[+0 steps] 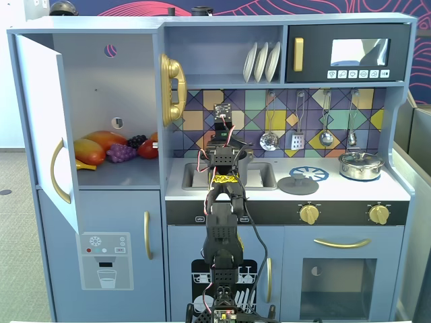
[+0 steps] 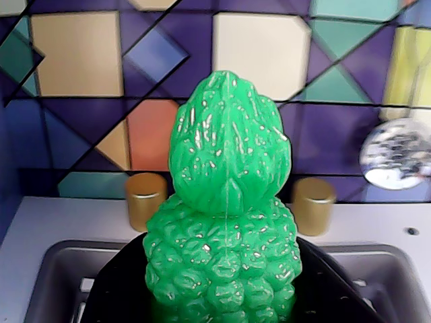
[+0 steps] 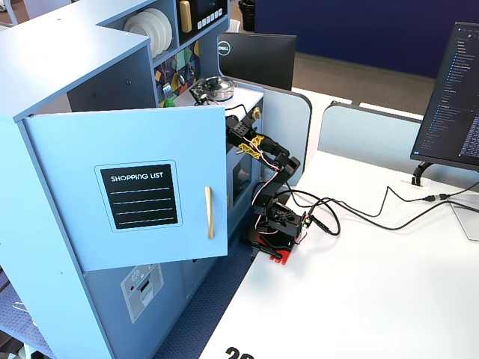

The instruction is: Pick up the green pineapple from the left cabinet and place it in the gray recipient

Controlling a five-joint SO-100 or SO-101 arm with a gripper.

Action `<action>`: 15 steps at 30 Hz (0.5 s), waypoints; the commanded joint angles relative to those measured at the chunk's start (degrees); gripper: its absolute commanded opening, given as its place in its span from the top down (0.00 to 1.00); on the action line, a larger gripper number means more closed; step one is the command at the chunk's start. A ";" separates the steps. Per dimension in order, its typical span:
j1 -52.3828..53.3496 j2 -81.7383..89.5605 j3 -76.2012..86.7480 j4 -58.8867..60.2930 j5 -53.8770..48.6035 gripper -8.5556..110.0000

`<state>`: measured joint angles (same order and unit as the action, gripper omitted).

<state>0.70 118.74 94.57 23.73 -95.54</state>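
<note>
The hand's dark fingers show, and it is clamped on the green pineapple (image 2: 225, 222), whose base is cut off in the wrist view. Bumpy, glossy plastic, it hangs over the gray sink (image 2: 57, 269).

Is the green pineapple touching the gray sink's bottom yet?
Cannot tell. The wrist view shows the green pineapple upright over the gray sink, but its base is cut off by the frame.
</note>
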 commanded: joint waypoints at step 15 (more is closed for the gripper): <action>1.14 1.32 -8.61 5.89 0.09 0.67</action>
<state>1.32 115.58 90.70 27.16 -94.66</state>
